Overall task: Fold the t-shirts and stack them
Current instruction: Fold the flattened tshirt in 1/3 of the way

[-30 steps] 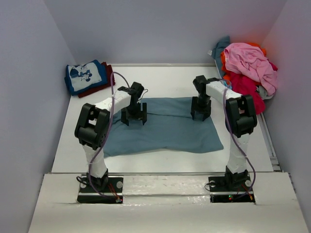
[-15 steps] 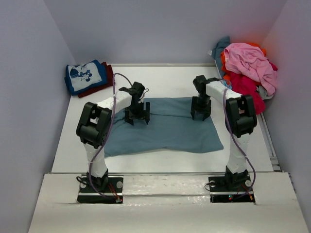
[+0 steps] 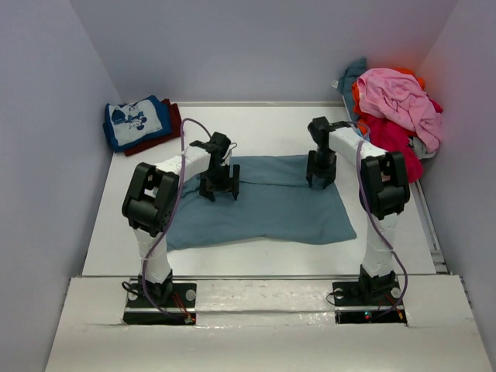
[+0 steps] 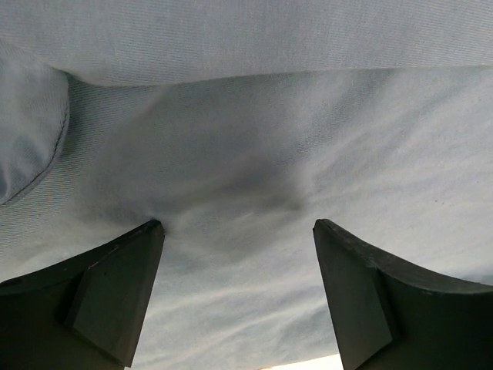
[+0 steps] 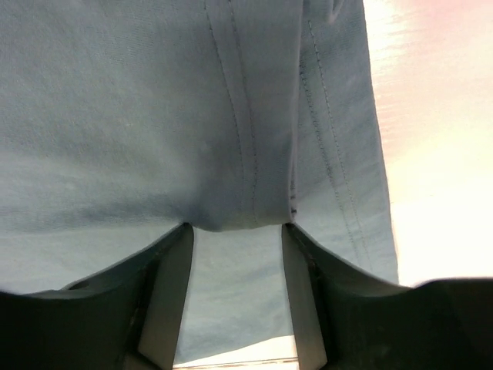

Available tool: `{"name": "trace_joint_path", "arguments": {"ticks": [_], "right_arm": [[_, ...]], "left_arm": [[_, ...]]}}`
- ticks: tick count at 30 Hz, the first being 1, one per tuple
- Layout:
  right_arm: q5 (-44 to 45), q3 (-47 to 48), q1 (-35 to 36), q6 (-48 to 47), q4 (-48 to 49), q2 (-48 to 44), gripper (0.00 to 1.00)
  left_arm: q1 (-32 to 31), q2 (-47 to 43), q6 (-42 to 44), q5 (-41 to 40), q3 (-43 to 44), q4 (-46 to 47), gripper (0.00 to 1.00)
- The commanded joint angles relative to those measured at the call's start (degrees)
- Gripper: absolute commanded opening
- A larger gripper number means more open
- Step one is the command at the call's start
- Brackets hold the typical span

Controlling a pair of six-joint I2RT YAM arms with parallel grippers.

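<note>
Slate-blue tee (image 3: 263, 205) lies flat mid-frame on the table (image 3: 256, 124). Left tool (image 3: 219, 190) is wide open, tips pressed on the cloth, holding nothing. Right tool (image 3: 320, 180) is half open, astride the tee's stitched fold at its upper-right edge.

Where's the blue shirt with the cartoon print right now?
In the top view, the blue cartoon-print tee lies folded in the far left corner of the table, on a dark red tee, by the left wall.
</note>
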Motion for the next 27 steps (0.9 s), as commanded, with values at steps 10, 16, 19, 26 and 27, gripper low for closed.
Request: {"name": "trace_joint_path", "arguments": {"ticks": [10,16,19,26,27], "right_arm": [[1.64,1.19,0.33,1.13,-0.57,-0.01,0.07],[2.96,1.80,0.33,0.96,-1.45,0.16,0.07],[3.49,2.33,0.33,1.05,-2.32,0.25,0.18],[5.42,1.10,0.33,1.13,-2.59,0.16,0.46],[5.33,0.93,0.33,1.05,-2.42,0.34,0.46]], "left_arm": [[-0.84,1.14,0.44,3.71,-2.81,2.13,0.92],[-0.84,0.97,0.53,3.62,-3.17,2.04,0.92],[-0.84,0.88,0.53,3.62,-3.34,2.13,0.92],[-0.84,0.80,0.62,3.71,-3.34,2.13,0.92],[-0.84,0.71,0.62,3.71,-3.34,2.13,0.92]]}}
